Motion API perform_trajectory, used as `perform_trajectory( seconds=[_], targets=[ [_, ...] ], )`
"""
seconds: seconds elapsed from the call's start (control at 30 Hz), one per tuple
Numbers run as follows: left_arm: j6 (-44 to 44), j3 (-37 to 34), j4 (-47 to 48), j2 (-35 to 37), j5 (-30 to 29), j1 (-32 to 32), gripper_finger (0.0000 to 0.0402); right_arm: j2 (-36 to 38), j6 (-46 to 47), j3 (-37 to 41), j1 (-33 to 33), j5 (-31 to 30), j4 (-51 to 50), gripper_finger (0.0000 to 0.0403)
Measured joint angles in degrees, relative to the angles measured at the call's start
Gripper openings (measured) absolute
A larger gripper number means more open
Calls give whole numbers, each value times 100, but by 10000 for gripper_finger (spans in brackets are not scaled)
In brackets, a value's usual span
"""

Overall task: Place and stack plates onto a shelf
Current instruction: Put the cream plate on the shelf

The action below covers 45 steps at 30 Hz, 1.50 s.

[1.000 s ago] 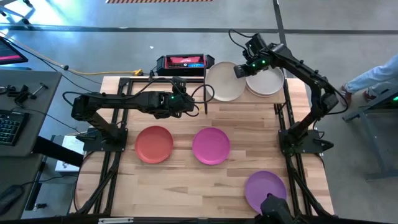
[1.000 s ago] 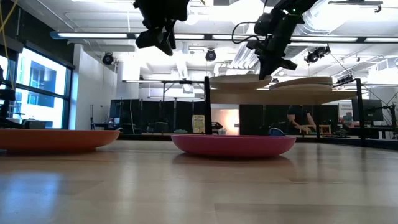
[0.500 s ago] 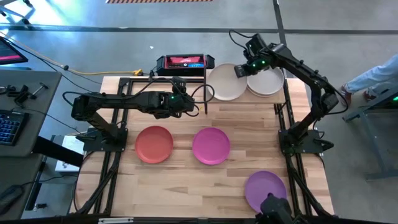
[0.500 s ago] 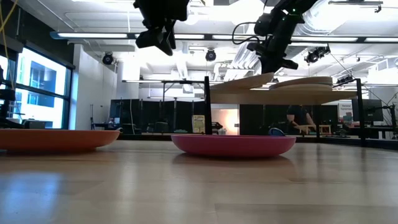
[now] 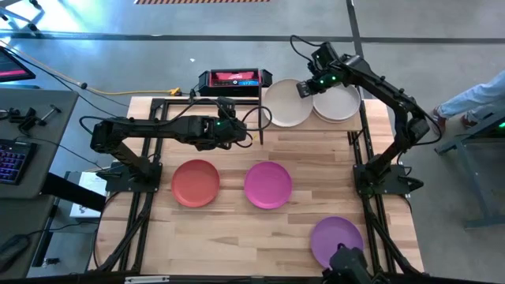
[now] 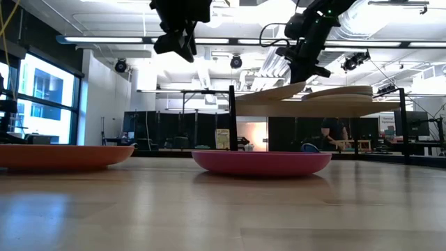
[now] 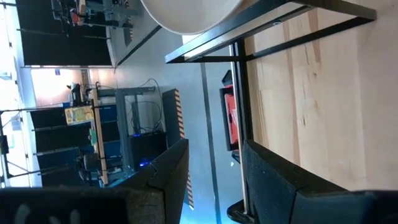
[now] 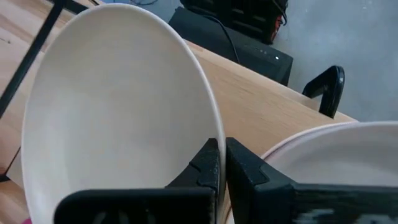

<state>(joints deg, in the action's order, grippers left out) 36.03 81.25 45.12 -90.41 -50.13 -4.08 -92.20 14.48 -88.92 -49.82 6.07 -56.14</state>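
Right gripper point(image 5: 303, 88) pinching an off-white plate point(image 5: 286, 103) on the shelf point(image 5: 357, 101) at twelve o'clock – three plates waiting; left gripper point(image 5: 241, 132) hanging spread

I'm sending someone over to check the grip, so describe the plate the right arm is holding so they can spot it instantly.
Find the small raised shelf at the table's far edge. Three pale plates sit on it, one beside a stack of two. The one you want is the off-white plate on the left, its rim pinched by the right gripper and tilted up, unlike the flat pale plates beside it.
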Motion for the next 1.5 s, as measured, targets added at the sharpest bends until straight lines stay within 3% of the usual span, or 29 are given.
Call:
perform_trajectory(
  seconds=[0.3,0.5,0.9,1.5],
  targets=[
    [0,0,-1,0,2,0,143,-152,199,-2,0,152,130,1],
    [7,0,0,0,1,0,143,-388,331,-2,1,615,36,1],
    [19,0,0,0,12,0,143,-391,504,-2,-31,135,-13,1],
    [-88,-9,-88,0,1023,0,143,-391,501,-2,13,142,-11,1]
  ],
)
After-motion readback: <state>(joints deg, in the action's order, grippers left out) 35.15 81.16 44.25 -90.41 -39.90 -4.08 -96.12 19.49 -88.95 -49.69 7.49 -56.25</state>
